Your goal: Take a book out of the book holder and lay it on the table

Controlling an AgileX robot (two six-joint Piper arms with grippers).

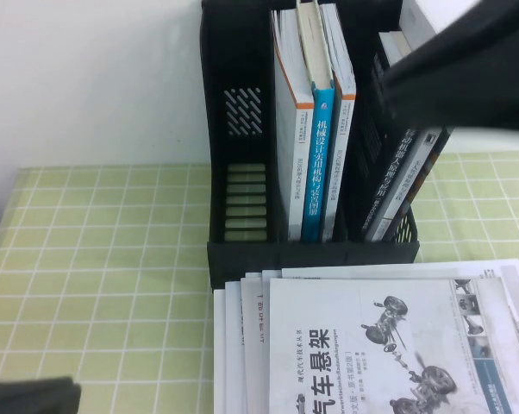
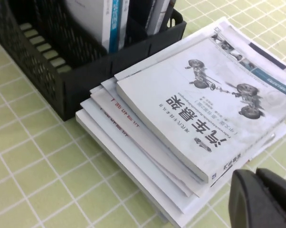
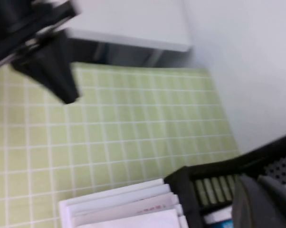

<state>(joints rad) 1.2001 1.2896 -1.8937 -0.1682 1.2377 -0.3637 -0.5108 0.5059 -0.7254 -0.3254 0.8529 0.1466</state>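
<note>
One white book (image 1: 389, 345) topping stack, black title, grey suspension drawings

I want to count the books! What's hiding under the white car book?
The book tops a pile of thin white books on the table. Their covers are hidden. The left hand is moving nearby; the right hand is above the book holder.

A plain white wall (image 1: 96, 78) is seen directly behind the work surface, evenly and softly lit, with no marks visible. In the right wrist view a pale grey-white slab (image 3: 133, 23), like a shelf or desk top, is seen past the far edge, with a dark gap and thin supports below it. More white wall (image 3: 247, 61) is seen beside it.
</note>
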